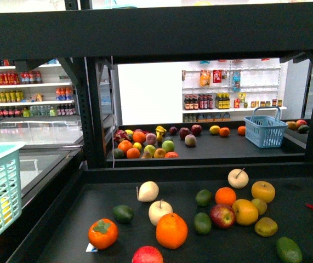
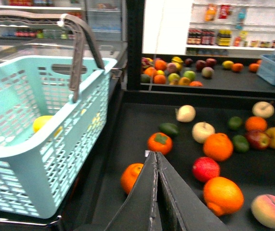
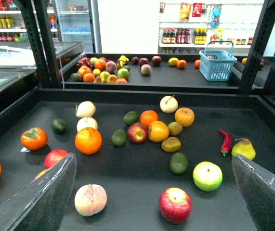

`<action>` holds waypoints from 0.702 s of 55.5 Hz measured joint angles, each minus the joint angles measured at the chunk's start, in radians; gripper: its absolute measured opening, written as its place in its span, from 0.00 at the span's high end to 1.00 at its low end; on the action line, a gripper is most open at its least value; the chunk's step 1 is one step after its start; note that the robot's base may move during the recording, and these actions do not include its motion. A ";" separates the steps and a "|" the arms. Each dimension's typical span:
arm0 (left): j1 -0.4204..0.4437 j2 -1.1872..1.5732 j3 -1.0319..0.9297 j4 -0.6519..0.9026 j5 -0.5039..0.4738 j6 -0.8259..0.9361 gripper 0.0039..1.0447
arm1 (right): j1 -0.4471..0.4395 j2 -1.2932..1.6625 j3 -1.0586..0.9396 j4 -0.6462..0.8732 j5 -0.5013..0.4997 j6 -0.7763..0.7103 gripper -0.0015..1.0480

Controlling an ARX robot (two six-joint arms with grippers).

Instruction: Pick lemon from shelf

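A yellow fruit, likely the lemon point(image 2: 43, 123), lies inside the teal basket point(image 2: 55, 161), at 8 o'clock off the shelf point(image 1: 74, 219), so the pick looks done. The left gripper point(image 2: 155, 166) is pressed together and empty. The right gripper point(image 3: 152, 161) is spread wide, empty, over the fruit.

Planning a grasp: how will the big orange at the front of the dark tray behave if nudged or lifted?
The big orange looks round and sits on a flat shelf tray, so a nudge would probably roll it. A pale fruit sits right behind it and may get bumped. Its full, undented shape suggests it is firm.
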 joint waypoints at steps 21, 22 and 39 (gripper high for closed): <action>0.083 -0.044 -0.042 -0.002 0.045 0.001 0.98 | 0.000 0.000 0.000 0.000 0.000 0.000 0.07; 0.083 -0.044 -0.042 -0.002 0.045 0.001 0.98 | 0.000 0.000 0.000 0.000 0.000 0.000 0.07; 0.083 -0.044 -0.042 -0.002 0.045 0.000 0.74 | 0.000 0.000 0.000 0.000 0.000 0.000 0.07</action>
